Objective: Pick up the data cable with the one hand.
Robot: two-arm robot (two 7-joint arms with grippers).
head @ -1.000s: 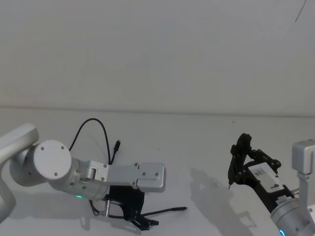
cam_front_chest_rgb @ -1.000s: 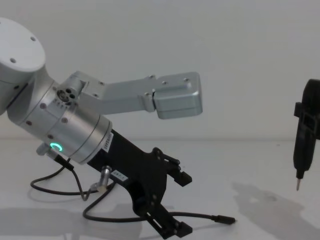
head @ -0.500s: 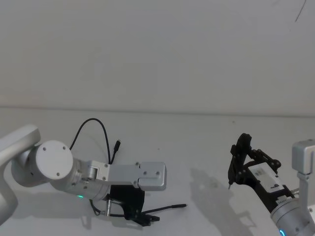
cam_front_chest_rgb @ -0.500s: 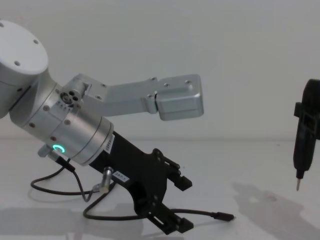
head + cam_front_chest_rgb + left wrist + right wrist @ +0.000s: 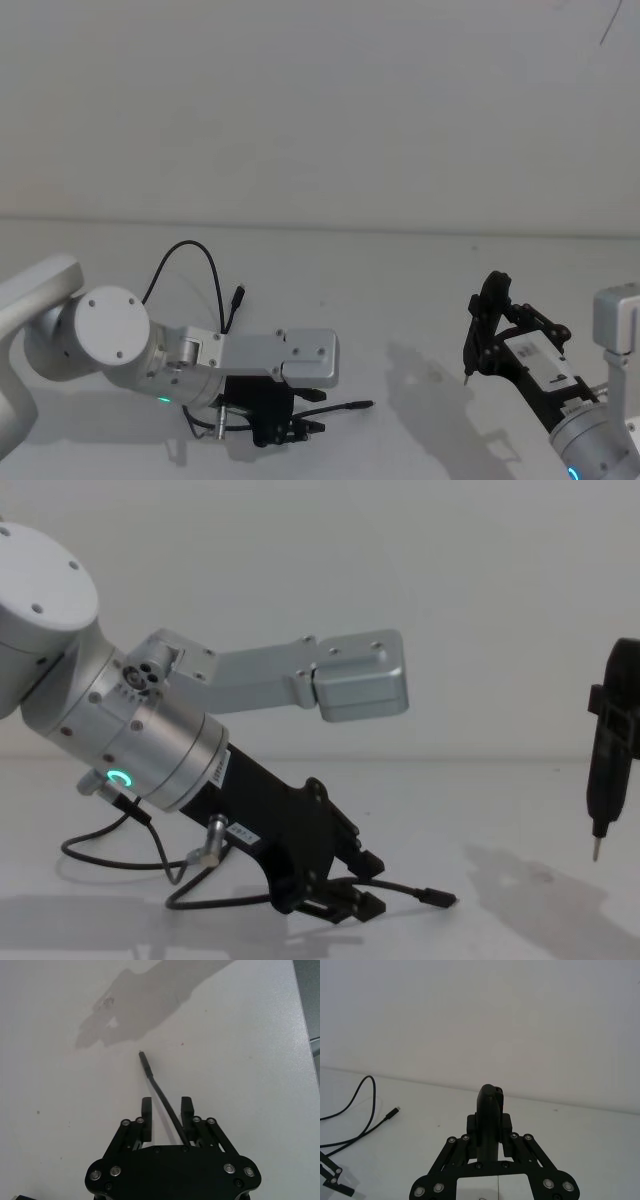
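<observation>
Sets the left gripper (image 5: 166,1105) low at the white table (image 5: 260,1050), tilted forward and down from its silver wrist with the green ring light. Holds its two fingers (image 5: 145,1110) at a narrow gap, not closed, wider than the cord, with bare table between them in the left wrist view. Straddles the data cable (image 5: 156,1085), thin and black, running lengthwise through that gap, close against one finger and apart from the other. Leaves one plug end out beyond the fingertips. Trails the rest of the cord back under the gripper body and behind the fingers, in a loose loop across the table, the far plug (image 5: 240,292) well behind them. Clamps a black pen-like tool (image 5: 490,1102) between the fingers of the right gripper (image 5: 490,1127), pressed against its sides, metal tip pointing down above the table, well apart from the left fingers and the cord.
</observation>
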